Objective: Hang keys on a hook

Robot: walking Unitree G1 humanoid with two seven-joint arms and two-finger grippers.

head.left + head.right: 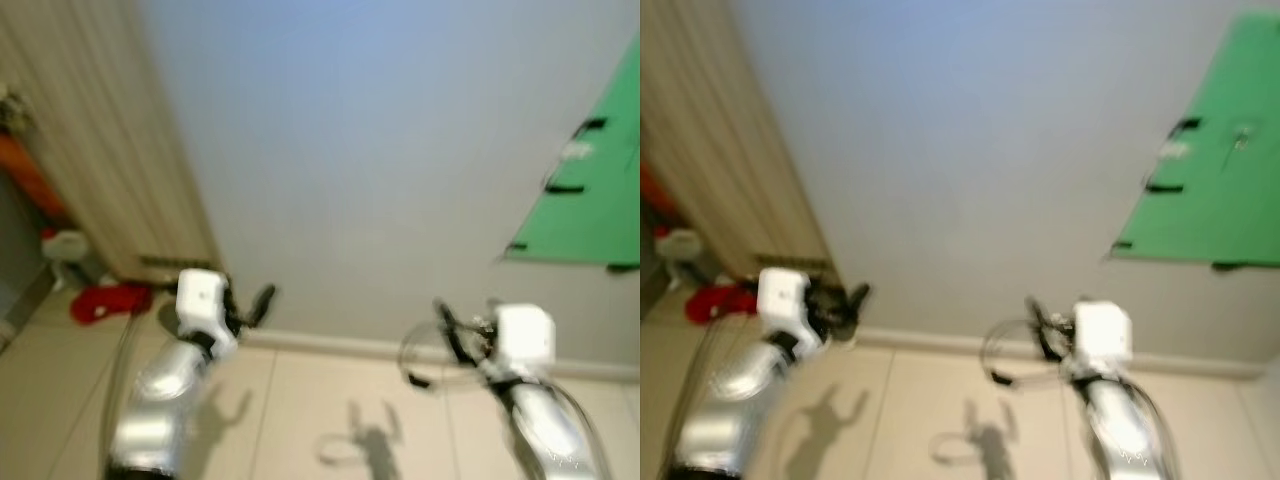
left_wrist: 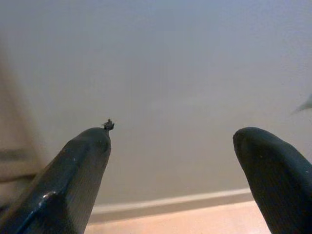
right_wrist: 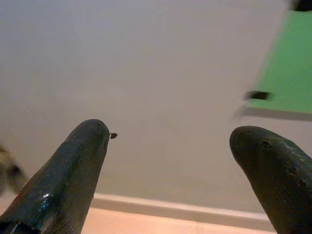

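1. Left eye view: a plain pale grey painted wall (image 1: 350, 150) is faced across a beige tiled floor (image 1: 300, 420), with a white skirting strip along its foot. The left gripper (image 1: 250, 308) is held up before the wall on its silver arm, and the right gripper (image 1: 450, 335) likewise, well apart from it. A flat bright green board (image 1: 590, 190) with small strips of black tape along its edges is seen on the wall, up and to the right. A beige ribbed curtain-like panel (image 1: 110, 170) and a red soft object (image 1: 105, 300) on the floor lie to the left. The picture is blurred.

2. Right eye view: the same scene is given, and the green board's tape strips are blurred. No keys can be made out on the floor, the wall or the board.

3. Left wrist view: the two black fingers (image 2: 78, 170) are spread wide with nothing between them; the bare wall and skirting lie ahead.

4. Right wrist view: its fingers (image 3: 73, 165) are likewise parted and empty, with the green board's edge ahead.

5. Judgement: the keys must first be located. They would be expected to be light, hard, slippery and loosely jangling, so the ring or fob is best pinched, leaving the loop free for a hook.
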